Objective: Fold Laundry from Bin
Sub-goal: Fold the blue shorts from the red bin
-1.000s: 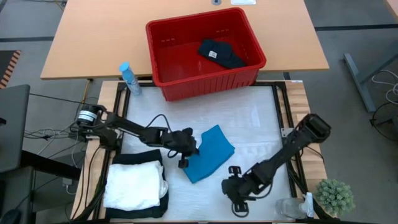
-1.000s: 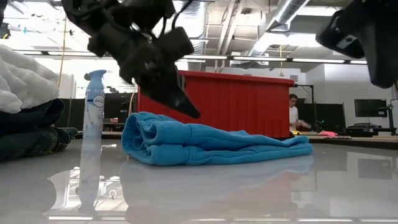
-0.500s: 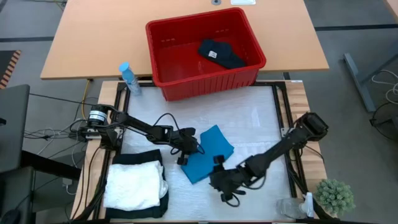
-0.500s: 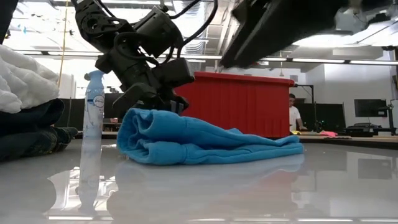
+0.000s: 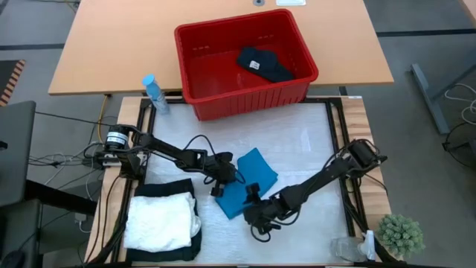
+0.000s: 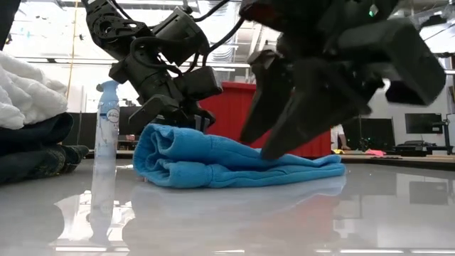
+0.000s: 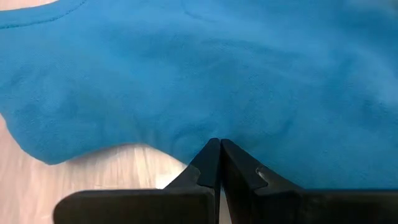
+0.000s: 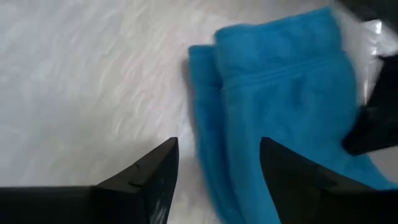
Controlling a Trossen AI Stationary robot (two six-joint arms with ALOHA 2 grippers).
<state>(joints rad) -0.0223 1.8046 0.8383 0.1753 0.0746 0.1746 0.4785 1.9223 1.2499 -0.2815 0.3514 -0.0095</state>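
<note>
We look down on a pale worktop framed in wood, with a bare tan desk beyond it. At the near right corner stands a small green plant. At the near left lies a folded stack, a white crinkled piece on top of a black garment. Just right of it, near the middle, lies the bright blue cloth, folded into a thick pad. The right end effector sits at the cloth's near edge with its fingers spread apart and nothing between them, one tip over the blue fabric and one over bare worktop. The left end effector presses on the cloth's left edge, its fingers closed together with the tips at the cloth's edge; we cannot tell if any fabric is pinched. Farther left stands a blue-capped spray bottle. Farthest off, the red bin straddles the worktop's far edge and holds one dark garment
</note>
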